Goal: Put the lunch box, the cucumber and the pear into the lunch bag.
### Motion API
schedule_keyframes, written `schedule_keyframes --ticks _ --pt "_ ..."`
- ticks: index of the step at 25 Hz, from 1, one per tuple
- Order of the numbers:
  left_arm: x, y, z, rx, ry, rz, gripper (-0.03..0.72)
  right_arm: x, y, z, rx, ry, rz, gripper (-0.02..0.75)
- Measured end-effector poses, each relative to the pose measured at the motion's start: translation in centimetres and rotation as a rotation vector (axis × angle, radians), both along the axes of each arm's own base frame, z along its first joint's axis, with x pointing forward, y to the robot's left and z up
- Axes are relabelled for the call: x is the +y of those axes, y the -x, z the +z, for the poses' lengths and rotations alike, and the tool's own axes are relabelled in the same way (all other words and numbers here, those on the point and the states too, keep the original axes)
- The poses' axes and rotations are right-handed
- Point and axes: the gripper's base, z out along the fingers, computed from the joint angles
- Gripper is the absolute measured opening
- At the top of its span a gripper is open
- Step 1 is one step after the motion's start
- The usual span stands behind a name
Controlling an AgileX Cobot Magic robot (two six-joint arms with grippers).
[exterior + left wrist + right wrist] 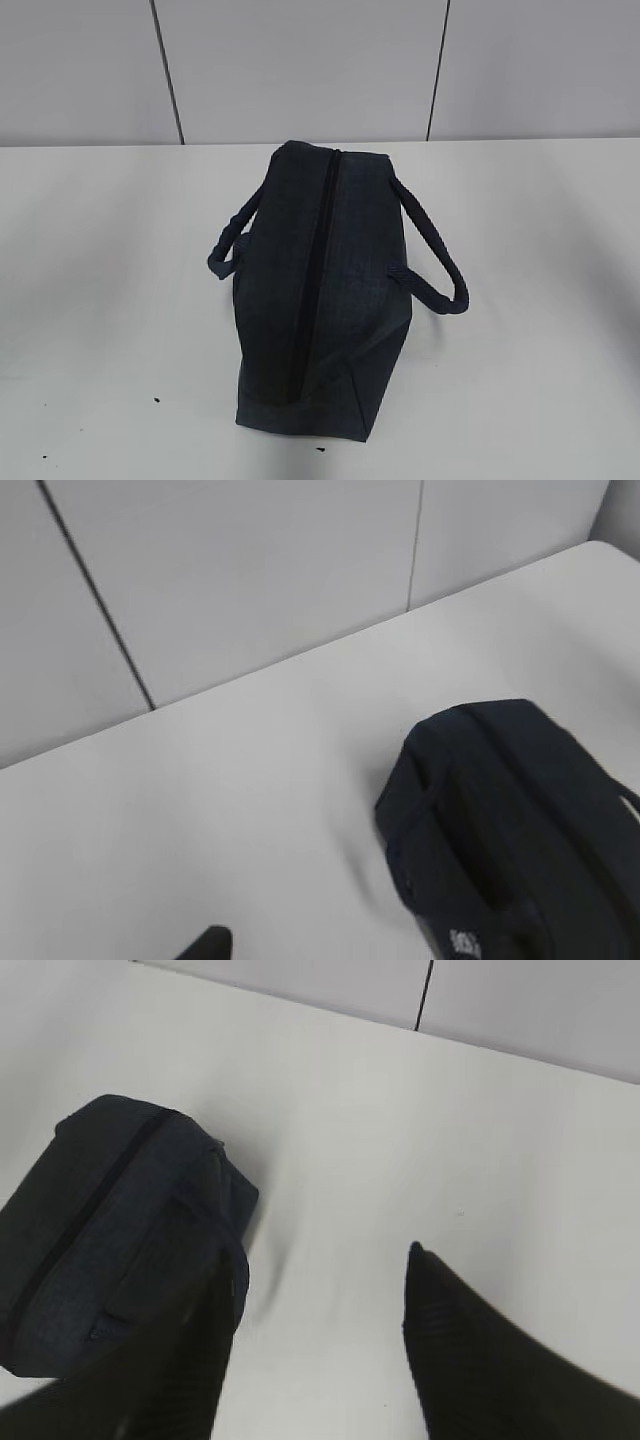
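While the white table [110, 300] carries only small dark specks near its front edge, the lunch bag [320, 290] stands mid-table, zipper [318, 270] closed, handles [432, 262] drooping to either side. Right gripper [315, 1310] hangs beside the bag, jaws spread, empty. Left gripper [205, 943]: only one fingertip visible, jaws parted, holding nothing visible.

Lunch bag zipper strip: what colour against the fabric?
Black, running along the top of the dark navy fabric lunch bag; the zipper strip shows best in the exterior view.
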Motion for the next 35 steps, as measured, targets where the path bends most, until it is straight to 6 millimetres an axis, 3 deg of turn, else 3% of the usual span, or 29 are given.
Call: schedule_keyframes --ticks 9,14,17,21,27,35 --pt "3.7 6.0 1.6 -0.003 -0.045 0.142 0.395 -0.7 7.4 3.0 -0.166 -0.025 -0.022 0.428" --pt "5.2 9.9 2.9 -0.1 0.018 0.156 0.395 -1.1 12.4 2.8 -0.234 -0.039 -0.033 0.428" --pt "6.2 12.5 2.6 -0.146 0.05 0.163 0.395 -1.6 15.9 2.0 -0.282 -0.034 -0.052 0.428" --pt "7.2 15.0 0.3 -0.15 0.06 0.164 0.395 -2.3 19.5 -0.2 -0.316 -0.006 -0.092 0.428" --pt "7.9 16.9 -4.6 -0.103 0.038 0.164 0.395 -2.9 23.5 -5.0 -0.335 0.013 -0.114 0.428" --pt "8.0 18.1 -11.7 0.005 0.03 0.137 0.395 -3.0 24.8 -11.2 -0.275 0.022 -0.114 0.421"
